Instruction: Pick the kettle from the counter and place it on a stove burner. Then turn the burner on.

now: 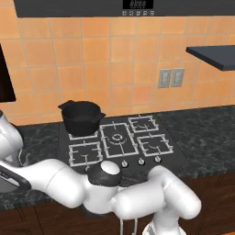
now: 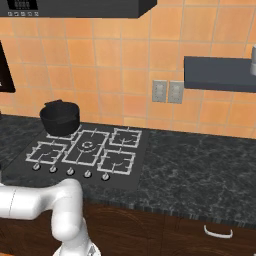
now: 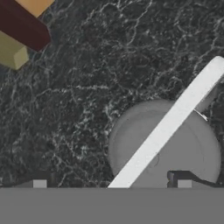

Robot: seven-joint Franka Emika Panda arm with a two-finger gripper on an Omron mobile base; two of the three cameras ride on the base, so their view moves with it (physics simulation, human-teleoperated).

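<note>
Step one, the pick: I'm hovering my hand [image 3: 111, 183] above the kettle [image 3: 164, 144], which sits on the dark marbled desk [image 3: 100, 65] at about 4 o'clock in the hand view. Its pale handle [image 3: 175, 118] runs diagonally, 7 to 1 o'clock. My fingertips [image 3: 39, 183] stand wide apart, holding nothing; one tip is over the lid, the other off to 8 o'clock. Next move, I reckon: shift toward 3 o'clock, straddle the handle, descend, close. The stove [image 1: 120, 140] has free burners; a black pot [image 1: 81, 116] occupies its back-left one.
</note>
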